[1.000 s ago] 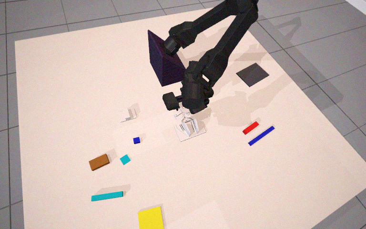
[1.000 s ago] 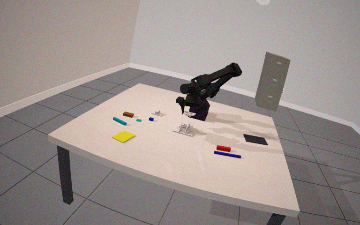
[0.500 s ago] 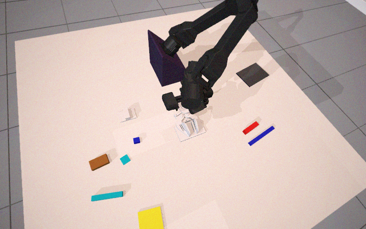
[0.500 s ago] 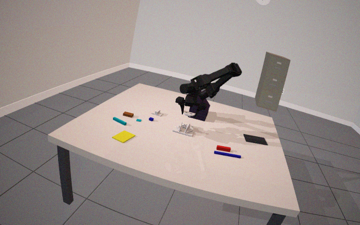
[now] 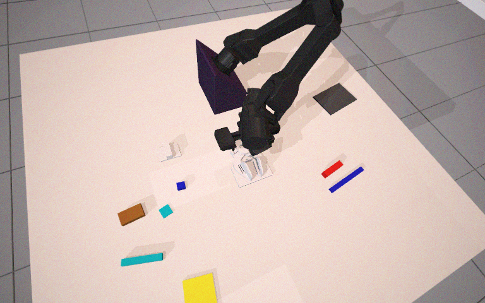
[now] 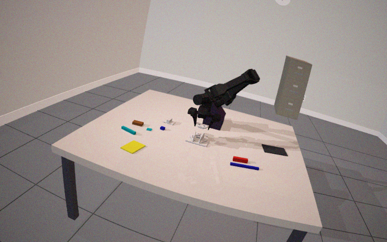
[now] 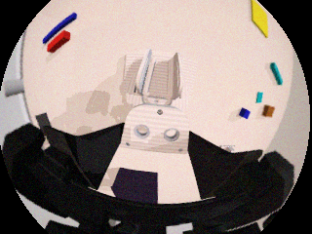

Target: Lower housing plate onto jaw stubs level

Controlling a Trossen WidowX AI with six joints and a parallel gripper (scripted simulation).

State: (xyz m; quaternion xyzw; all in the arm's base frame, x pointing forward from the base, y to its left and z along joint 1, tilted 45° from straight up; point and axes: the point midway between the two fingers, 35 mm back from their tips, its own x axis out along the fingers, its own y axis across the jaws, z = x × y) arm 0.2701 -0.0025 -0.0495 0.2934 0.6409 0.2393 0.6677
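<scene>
The white housing plate (image 6: 205,127) (image 7: 157,122), with two round holes, is gripped by its sides between the fingertips of my gripper (image 6: 201,127) (image 7: 156,130). It hangs in the air above the white base (image 5: 245,183) (image 6: 196,142), apart from it and looking roughly level. Two upright light jaws (image 7: 144,73) (image 5: 252,170) stand side by side on the base. In the wrist view the plate's far edge overlaps the near end of the jaws. The stubs and pins are too small or hidden to make out. In the top view the hand covers most of the plate.
A dark purple block (image 5: 221,89) (image 7: 136,185) stands behind the hand. A small white bracket (image 5: 173,149) (image 6: 169,121) and a blue cube (image 5: 180,185) lie left of the base. Red (image 5: 332,169) and blue (image 5: 346,180) bars and a dark square (image 5: 335,98) lie right.
</scene>
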